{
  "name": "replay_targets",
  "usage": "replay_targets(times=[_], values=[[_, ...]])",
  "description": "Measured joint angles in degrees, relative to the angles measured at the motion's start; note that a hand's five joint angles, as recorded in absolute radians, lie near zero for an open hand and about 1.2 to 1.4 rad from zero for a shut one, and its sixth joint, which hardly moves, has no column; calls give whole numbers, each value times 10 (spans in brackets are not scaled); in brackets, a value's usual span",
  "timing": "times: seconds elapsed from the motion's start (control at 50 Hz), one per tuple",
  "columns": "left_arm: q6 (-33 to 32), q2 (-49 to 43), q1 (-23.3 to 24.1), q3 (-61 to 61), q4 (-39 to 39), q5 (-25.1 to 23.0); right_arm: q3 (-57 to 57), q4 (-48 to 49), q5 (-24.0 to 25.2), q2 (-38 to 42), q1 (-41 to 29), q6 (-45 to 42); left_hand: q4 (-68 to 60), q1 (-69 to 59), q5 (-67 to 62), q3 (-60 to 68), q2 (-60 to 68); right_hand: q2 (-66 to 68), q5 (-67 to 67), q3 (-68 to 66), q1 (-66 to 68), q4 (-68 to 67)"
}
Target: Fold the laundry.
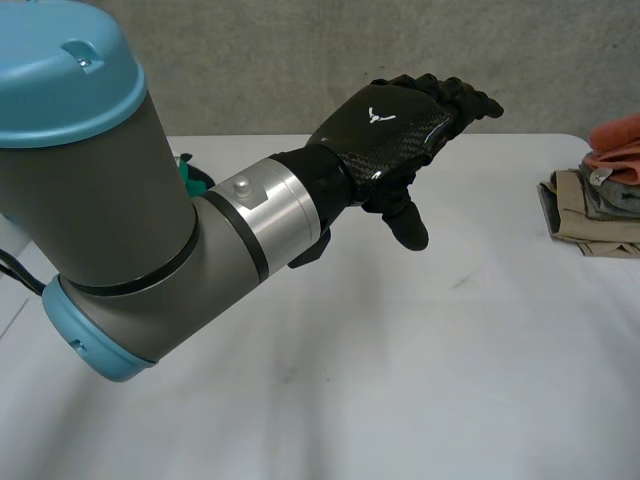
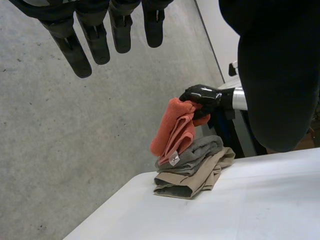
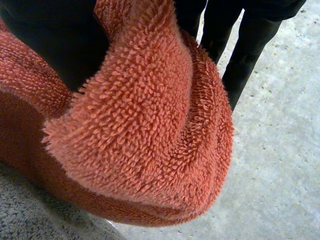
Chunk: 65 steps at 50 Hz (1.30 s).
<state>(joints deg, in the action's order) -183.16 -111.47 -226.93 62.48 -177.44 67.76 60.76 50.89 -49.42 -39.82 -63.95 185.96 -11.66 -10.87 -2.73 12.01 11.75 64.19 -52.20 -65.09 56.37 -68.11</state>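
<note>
Orange towel (image 2: 175, 127) grasped at its top by the right robot hand (image 2: 202, 95), over the folded stack at the edge of the surface (image 1: 350, 350).

The towel hangs doubled over from its upper fold, and its lower end rests on the grey cloth (image 2: 197, 152), which lies on the beige cloth (image 2: 195, 177) at the far right corner of the white surface. The right robot hand clamps that upper fold, with the thumb on one side of the terry and the fingers (image 3: 240, 45) behind it. This hold would suit either lifting the towel off the stack or setting it down there, and I cannot tell which. The left robot hand (image 1: 390, 125) is released, its fingers straight and holding nothing. It is raised over the bare middle of the surface, well apart from the stack, and is probably kept clear there until a free edge needs taking.
</note>
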Motion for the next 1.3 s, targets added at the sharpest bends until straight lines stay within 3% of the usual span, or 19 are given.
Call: replay_targets(times=[0.22, 0.26, 0.3, 0.4, 0.64, 0.72, 0.78, 0.86, 0.92, 1.02, 1.12, 1.22, 1.3], values=[[0, 1, 1, 9, -1, 0, 8, -5, 7, 62, 1, -56, 0, 0, 0, 0, 0, -11, 4, 15, -1, 37], [0, 1, 1, 9, -2, 0, 11, -10, 6, 65, 1, -69, 0, 0, 0, 0, 0, -39, 22, 47, -3, 74], [0, 2, 2, 11, -2, 0, 19, -23, 4, 64, 1, -91, 0, 0, 0, 0, 0, -212, 177, 206, -128, 234], [0, 6, 5, 12, -2, 0, 43, -91, -13, 21, 4, -133, 0, 0, 0, 0, 0, -502, 460, 506, -418, 536], [1, 25, 9, 14, -1, 0, 73, -330, -54, -132, 52, -190, 0, 0, 0, 0, 0, -518, 497, 530, -427, 558], [1, 33, 8, 16, -2, 1, 40, -430, -96, -160, 92, -263, 0, 0, 0, 0, 0, -518, 497, 530, -427, 558], [0, 40, 7, 17, -5, 4, 7, -475, -162, -179, 106, -325, 0, 0, 0, 0, 0, -518, 497, 530, -427, 558], [-1, 52, 3, 13, -14, 20, -11, -450, -244, -204, 80, -371, 0, 0, 0, 0, 0, -518, 497, 530, -427, 558], [-2, 62, -7, 10, -26, 50, 11, -392, -267, -232, 39, -370, 0, 0, 0, 0, 0, -518, 497, 530, -427, 558], [-18, 75, -65, 4, -48, 143, 130, -230, -233, -315, -45, -325, 0, 0, 0, 0, 0, -518, 497, 530, -427, 558], [-68, 59, -176, 6, -60, 205, 282, -90, -144, -385, -121, -282, 0, 0, 0, 0, 0, -518, 497, 530, -427, 558], [-142, -13, -288, 0, -71, 211, 402, -38, -83, -413, -197, -278, 0, 0, 0, 0, 0, -518, 497, 530, -427, 558], [-202, -103, -361, -23, -89, 180, 458, -64, -69, -413, -245, -302, 0, -1, 0, 0, 0, -518, 497, 530, -427, 559]])
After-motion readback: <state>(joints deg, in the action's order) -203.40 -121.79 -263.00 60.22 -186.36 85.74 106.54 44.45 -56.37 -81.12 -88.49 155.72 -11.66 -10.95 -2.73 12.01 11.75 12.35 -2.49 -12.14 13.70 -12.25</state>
